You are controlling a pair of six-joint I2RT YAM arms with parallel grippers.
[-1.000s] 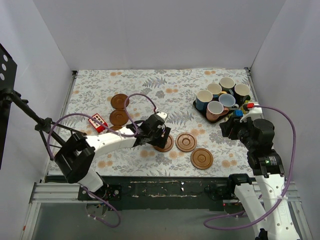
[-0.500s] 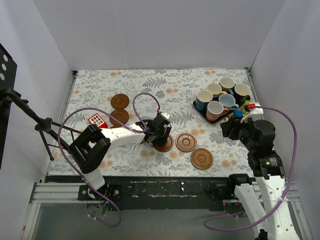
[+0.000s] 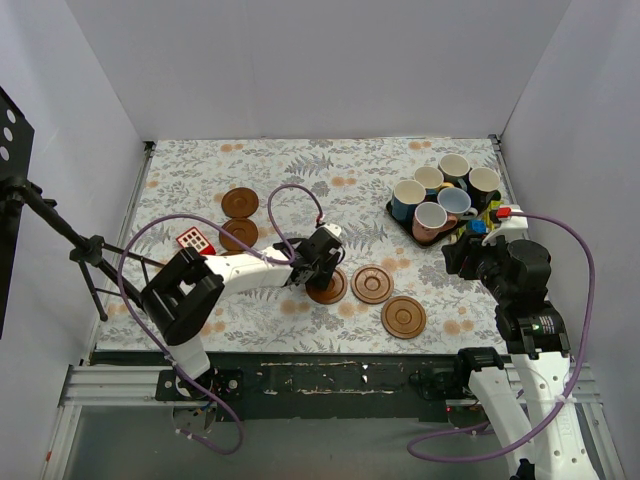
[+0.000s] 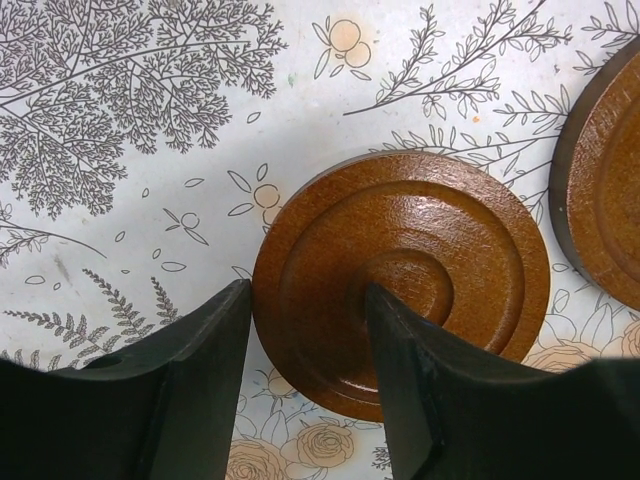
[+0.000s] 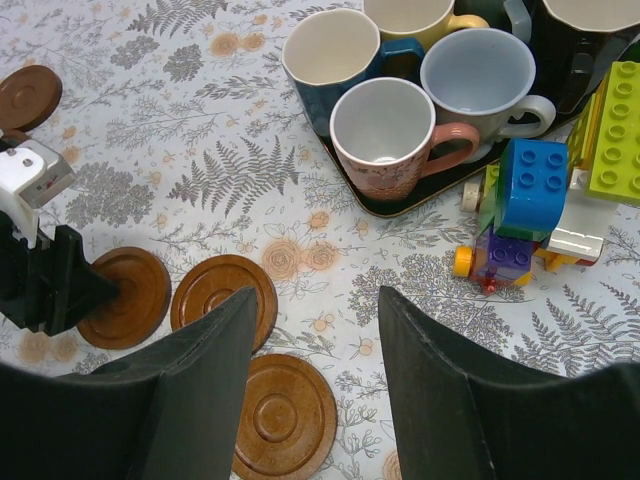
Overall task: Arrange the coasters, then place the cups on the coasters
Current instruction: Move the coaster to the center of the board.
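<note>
- Left gripper (image 4: pixel 307 300): its fingers straddle the near rim of one coaster (image 4: pixel 440 250), one outside the edge and one on the inner ring. They do not clamp it yet. The coaster lies flat on the floral cloth (image 4: pixel 130 150), mid-table.
- Right gripper (image 5: pixel 315 300): jaws apart, empty, hovering near the tray (image 5: pixel 400 208).
- All six cups (image 3: pixel 431 218) stand crowded on that dark tray, far right; none is on a coaster.
- Step, as we judge it: arranging coasters. Two more coasters (image 3: pixel 372 284) lie just right of the straddled one, and two others (image 3: pixel 239 203) sit left of centre.
- Next move needs a firm pinch on the thin rim, then a lift that does not drag the neighbour.
- Unclear: we count five coasters; a sixth may hide under the left arm. The small red object (image 3: pixel 192 240) is unidentifiable.
</note>
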